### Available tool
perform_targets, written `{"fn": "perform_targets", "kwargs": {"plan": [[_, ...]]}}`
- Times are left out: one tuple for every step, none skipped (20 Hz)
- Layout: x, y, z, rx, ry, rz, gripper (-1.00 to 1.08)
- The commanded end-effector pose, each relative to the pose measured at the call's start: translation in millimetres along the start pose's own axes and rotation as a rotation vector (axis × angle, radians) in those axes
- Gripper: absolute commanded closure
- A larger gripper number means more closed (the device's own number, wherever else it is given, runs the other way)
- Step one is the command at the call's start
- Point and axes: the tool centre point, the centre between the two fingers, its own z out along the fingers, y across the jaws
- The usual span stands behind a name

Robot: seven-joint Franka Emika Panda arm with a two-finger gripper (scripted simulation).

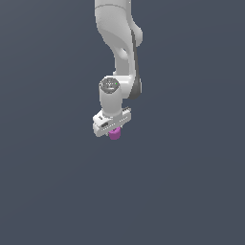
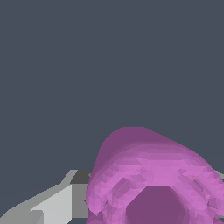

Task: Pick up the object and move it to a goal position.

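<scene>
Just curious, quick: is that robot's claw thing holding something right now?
End effector: closed on the small magenta knobby piece, held just beneath it.

You have only a flat, dark slate-blue backdrop (image 1: 191, 191) around you — one even tone in both views, without seam, edge or shadow. It may be a floor or simply open background; you cannot tell which — no other item stands on it.
</scene>
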Motion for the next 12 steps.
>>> {"fn": "perform_targets", "kwargs": {"plan": [[9,12,-5,0.000,0.000,0.000,1.08],[14,17,-7,0.001,0.000,0.000,1.08],[18,22,-10,0.001,0.000,0.000,1.08],[22,27,-12,0.001,0.000,0.000,1.08],[26,32,-14,0.001,0.000,0.000,1.08],[29,36,-16,0.001,0.000,0.000,1.08],[32,40,-17,0.001,0.000,0.000,1.08],[35,44,-19,0.001,0.000,0.000,1.08],[38,47,-20,0.001,0.000,0.000,1.08],[40,50,-21,0.001,0.000,-0.001,1.08],[43,53,-22,0.001,0.000,-0.001,1.08],[45,55,-23,0.001,0.000,-0.001,1.08]]}}
